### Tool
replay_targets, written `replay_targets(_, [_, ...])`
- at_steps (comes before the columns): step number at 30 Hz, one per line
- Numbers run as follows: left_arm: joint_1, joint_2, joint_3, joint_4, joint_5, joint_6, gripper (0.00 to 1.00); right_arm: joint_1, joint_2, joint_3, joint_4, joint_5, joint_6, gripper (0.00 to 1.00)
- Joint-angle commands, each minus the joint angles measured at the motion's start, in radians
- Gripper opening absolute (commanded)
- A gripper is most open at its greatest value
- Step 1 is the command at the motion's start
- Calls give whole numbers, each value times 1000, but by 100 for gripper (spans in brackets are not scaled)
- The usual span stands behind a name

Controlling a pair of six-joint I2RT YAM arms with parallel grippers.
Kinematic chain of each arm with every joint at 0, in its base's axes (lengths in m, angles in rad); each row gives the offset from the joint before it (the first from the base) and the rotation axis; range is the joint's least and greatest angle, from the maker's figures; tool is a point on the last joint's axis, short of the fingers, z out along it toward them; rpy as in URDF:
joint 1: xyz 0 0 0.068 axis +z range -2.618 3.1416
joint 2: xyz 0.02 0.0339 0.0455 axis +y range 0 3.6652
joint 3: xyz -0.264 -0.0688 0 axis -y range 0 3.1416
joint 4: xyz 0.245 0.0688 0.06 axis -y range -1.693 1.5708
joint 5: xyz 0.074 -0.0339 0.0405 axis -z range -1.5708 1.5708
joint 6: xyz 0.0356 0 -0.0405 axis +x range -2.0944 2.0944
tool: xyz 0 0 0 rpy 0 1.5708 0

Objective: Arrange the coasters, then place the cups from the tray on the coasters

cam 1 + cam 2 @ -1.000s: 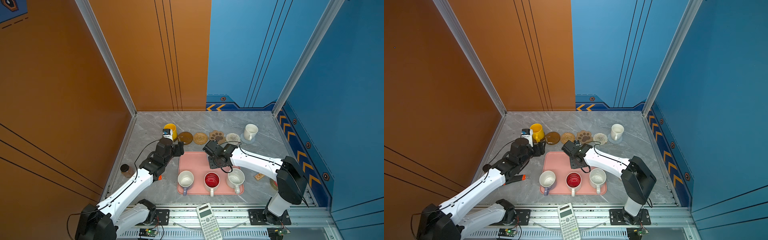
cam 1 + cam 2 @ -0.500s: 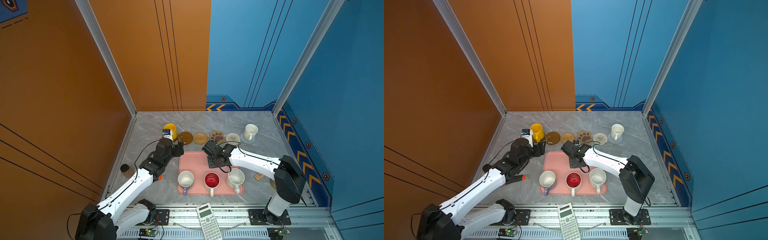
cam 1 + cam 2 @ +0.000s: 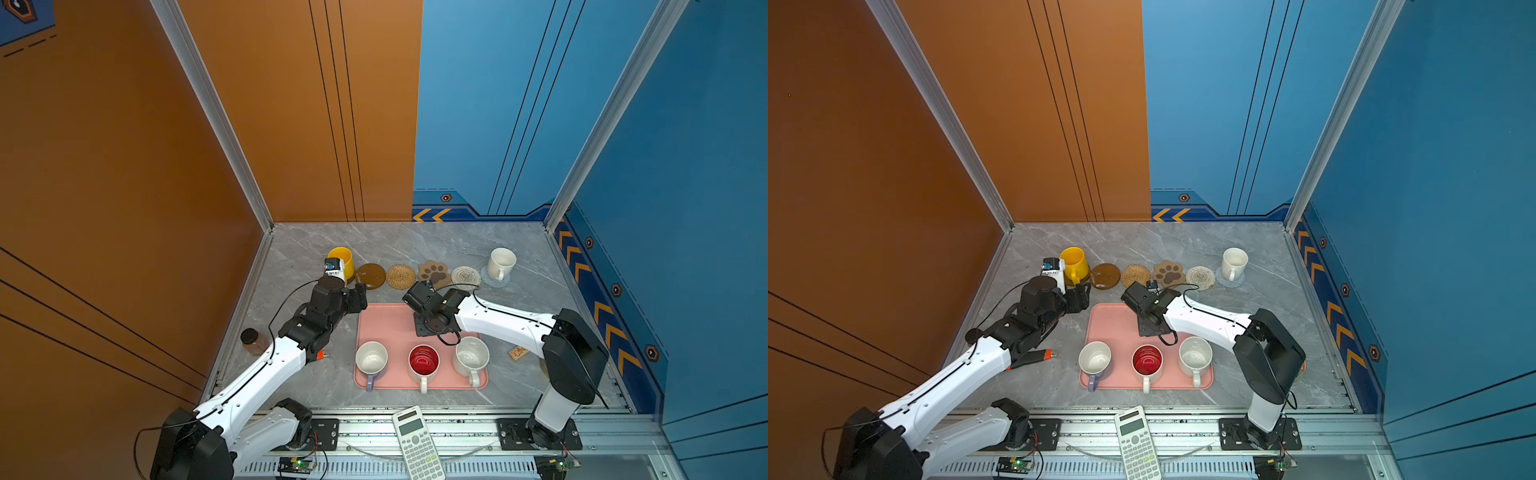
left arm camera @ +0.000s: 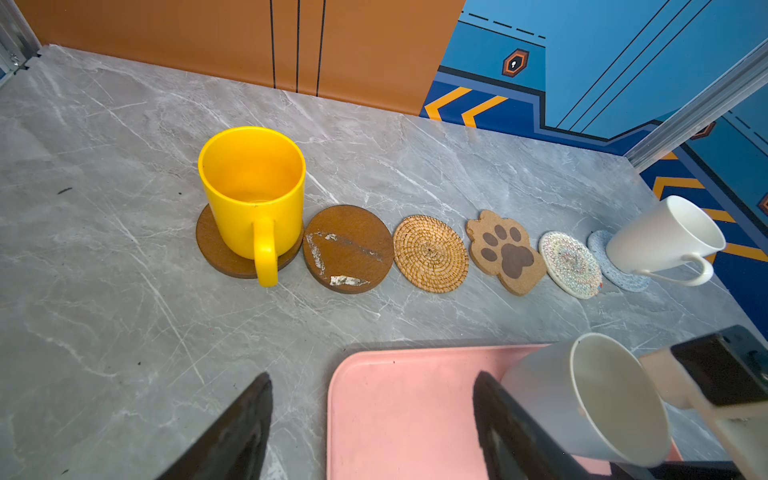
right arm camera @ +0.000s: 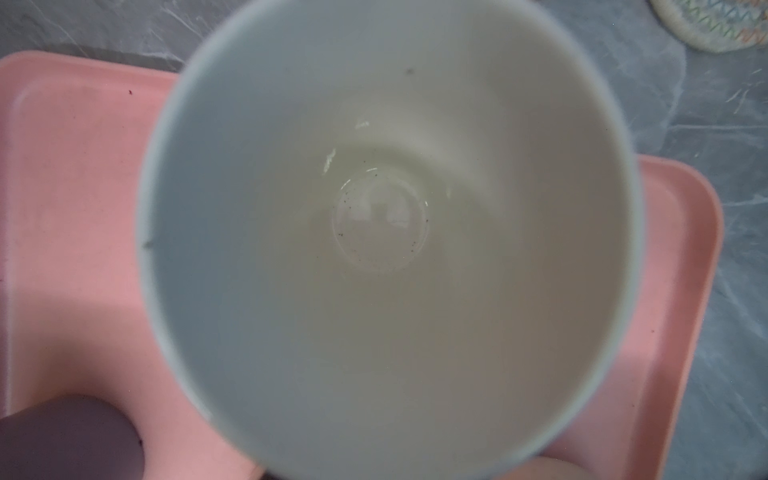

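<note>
Pale-blue cup (image 4: pixel 582 399), white inside with dark specks, over pink tray (image 4: pixel 395 415)

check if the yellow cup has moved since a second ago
No. The yellow cup stands on the same dark brown coaster at the left end of the row, unchanged against the tray.

The left arm (image 3: pixel 266 374) and right arm (image 3: pixel 498 322) share one look — white shells, bulky black joints. A thin black cable trails along each.
</note>
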State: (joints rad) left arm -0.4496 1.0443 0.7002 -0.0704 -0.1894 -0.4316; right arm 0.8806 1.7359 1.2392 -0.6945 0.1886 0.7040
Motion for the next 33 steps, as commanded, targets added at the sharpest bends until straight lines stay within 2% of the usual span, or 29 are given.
replay_targets(1, [15,-9,-24,4,7,-8,77,-10,13,13,12,29,16,28])
replay_targets(15, [28,-29,-34,9,14,-13,77,-17,37,18,16,25,18,24])
replay_targets(20, [30,-27,-34,9,15,-13,77,-17,43,19,16,24,17,16])
replay_targets(24, [29,-27,-34,10,16,-15,77,-17,48,22,15,20,18,0])
replay_targets(33, [31,-30,-37,10,16,-14,77,-14,32,19,11,30,15,0])
